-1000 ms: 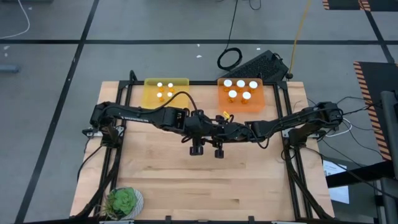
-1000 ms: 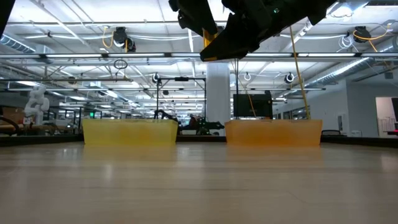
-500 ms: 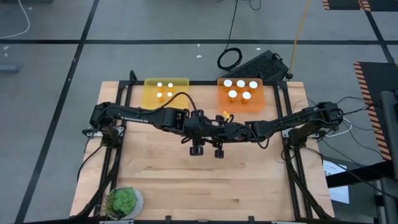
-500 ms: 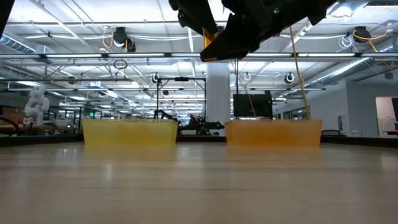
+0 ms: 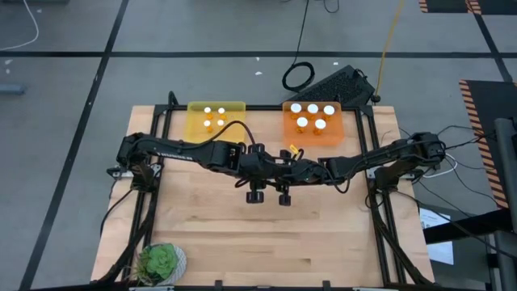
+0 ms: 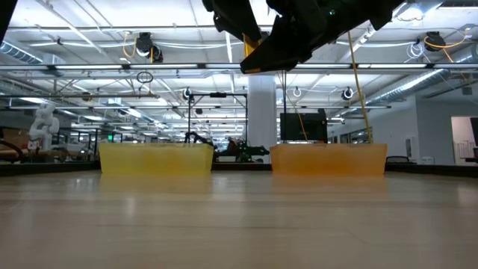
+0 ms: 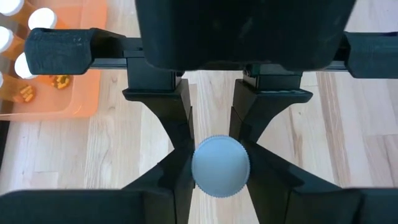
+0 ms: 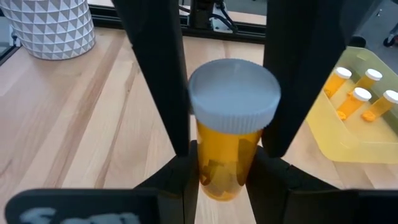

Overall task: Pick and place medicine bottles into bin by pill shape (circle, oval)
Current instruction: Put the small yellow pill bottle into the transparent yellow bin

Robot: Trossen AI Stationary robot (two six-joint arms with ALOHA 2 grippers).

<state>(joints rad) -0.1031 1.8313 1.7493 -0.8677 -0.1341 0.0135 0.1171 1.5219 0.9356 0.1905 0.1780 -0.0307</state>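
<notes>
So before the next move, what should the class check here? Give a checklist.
1. Right gripper shut on bottle: ok.
2. Left gripper has firm hold at the cap: cannot tell.
3. Cap on the bottle: ok.
4. Pill shape readable through the bottle: cannot tell.
5. Room left in yellow bin and orange bin: ok.

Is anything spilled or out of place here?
No, the orange bits in the orange bin are pills inside its capped bottles. Otherwise nothing stands out.
</notes>
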